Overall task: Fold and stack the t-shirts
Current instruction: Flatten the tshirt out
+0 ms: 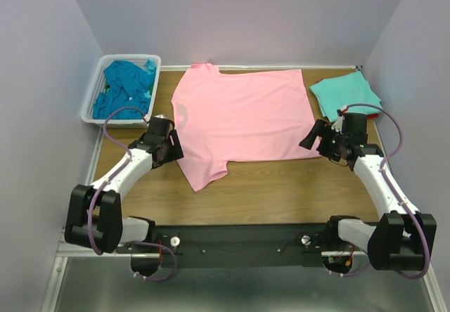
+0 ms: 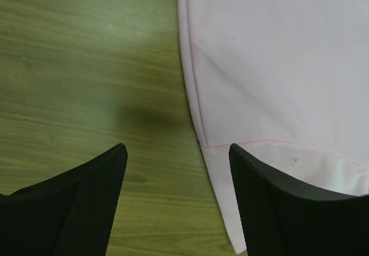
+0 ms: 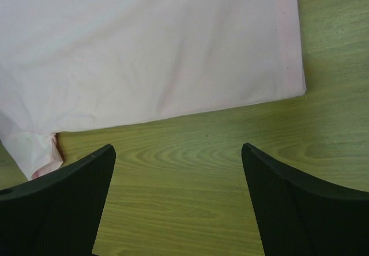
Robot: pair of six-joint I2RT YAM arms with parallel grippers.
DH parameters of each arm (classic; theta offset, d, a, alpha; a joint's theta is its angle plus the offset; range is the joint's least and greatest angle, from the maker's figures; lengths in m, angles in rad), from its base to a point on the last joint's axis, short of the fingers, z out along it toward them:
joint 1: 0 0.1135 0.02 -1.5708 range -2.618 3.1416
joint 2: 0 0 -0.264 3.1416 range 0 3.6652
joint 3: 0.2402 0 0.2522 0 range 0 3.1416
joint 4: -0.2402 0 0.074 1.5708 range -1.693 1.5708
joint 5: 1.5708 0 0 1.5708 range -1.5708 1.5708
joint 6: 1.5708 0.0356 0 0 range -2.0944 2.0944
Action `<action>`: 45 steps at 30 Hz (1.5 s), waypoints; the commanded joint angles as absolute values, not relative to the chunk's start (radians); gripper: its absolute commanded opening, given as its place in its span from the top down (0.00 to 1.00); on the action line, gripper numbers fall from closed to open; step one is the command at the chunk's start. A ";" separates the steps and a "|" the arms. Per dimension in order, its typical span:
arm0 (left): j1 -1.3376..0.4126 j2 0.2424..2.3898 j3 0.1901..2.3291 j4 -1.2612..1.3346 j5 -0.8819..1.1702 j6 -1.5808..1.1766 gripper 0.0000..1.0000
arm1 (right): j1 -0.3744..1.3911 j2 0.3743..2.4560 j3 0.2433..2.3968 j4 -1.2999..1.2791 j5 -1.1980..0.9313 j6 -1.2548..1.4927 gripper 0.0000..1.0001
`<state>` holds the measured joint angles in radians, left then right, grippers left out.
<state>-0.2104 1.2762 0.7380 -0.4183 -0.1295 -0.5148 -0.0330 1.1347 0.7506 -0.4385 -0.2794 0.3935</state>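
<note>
A light pink t-shirt [image 1: 242, 115] lies spread flat on the wooden table [image 1: 281, 189], collar to the left, hem to the right. My left gripper [image 1: 171, 148] is open and empty over the shirt's near sleeve; in the left wrist view the sleeve [image 2: 271, 94] lies under the right finger. My right gripper [image 1: 313, 138] is open and empty at the shirt's near hem corner [image 3: 288, 89]. A folded light aqua shirt [image 1: 346, 93] lies at the back right on a red one [image 1: 373, 115]. Teal-blue shirts [image 1: 125, 88] fill the basket.
A white lattice basket [image 1: 93, 101] stands at the back left corner. Grey walls close in the table on the left, back and right. Bare wood runs between the shirt's near edge and the arm bases.
</note>
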 commanded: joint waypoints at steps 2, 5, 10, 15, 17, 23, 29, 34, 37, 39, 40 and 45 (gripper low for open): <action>-0.264 1.327 0.744 -0.448 -0.147 -0.545 0.28 | -0.037 1.115 0.736 -0.468 -0.268 0.373 0.04; -0.270 1.361 0.745 -0.436 -0.163 -0.552 0.37 | -0.037 1.120 0.732 -0.466 -0.279 0.368 0.04; -0.287 1.422 0.756 -0.425 -0.166 -0.558 0.44 | -0.037 1.114 0.727 -0.465 -0.275 0.361 0.04; -0.298 1.451 0.778 -0.416 -0.169 -0.564 0.51 | -0.037 1.121 0.718 -0.463 -0.284 0.356 0.04; -0.302 1.445 0.787 -0.420 -0.176 -0.572 0.51 | -0.037 1.124 0.715 -0.462 -0.287 0.353 0.04; -0.305 1.398 0.796 -0.422 -0.198 -0.597 0.52 | -0.037 1.127 0.721 -0.459 -0.290 0.351 0.04; -0.305 1.408 0.795 -0.419 -0.226 -0.597 0.57 | -0.037 1.123 0.715 -0.459 -0.287 0.350 0.05; -0.305 1.462 0.788 -0.396 -0.193 -0.584 0.57 | -0.037 1.121 0.713 -0.459 -0.282 0.350 0.05; -0.307 1.496 0.793 -0.388 -0.175 -0.575 0.57 | -0.037 1.124 0.712 -0.459 -0.282 0.348 0.04; -0.308 1.517 0.796 -0.385 -0.169 -0.571 0.57 | -0.037 1.126 0.712 -0.459 -0.281 0.348 0.04; -0.308 1.520 0.795 -0.385 -0.167 -0.569 0.57 | -0.037 1.124 0.710 -0.459 -0.281 0.348 0.04; -0.314 1.531 0.785 -0.428 -0.175 -0.561 0.62 | -0.037 1.109 0.712 -0.460 -0.258 0.350 0.05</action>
<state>-0.3042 1.5105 0.7921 -0.3920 -0.1795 -0.5682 -0.0330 1.1294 0.7258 -0.4500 -0.2787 0.3645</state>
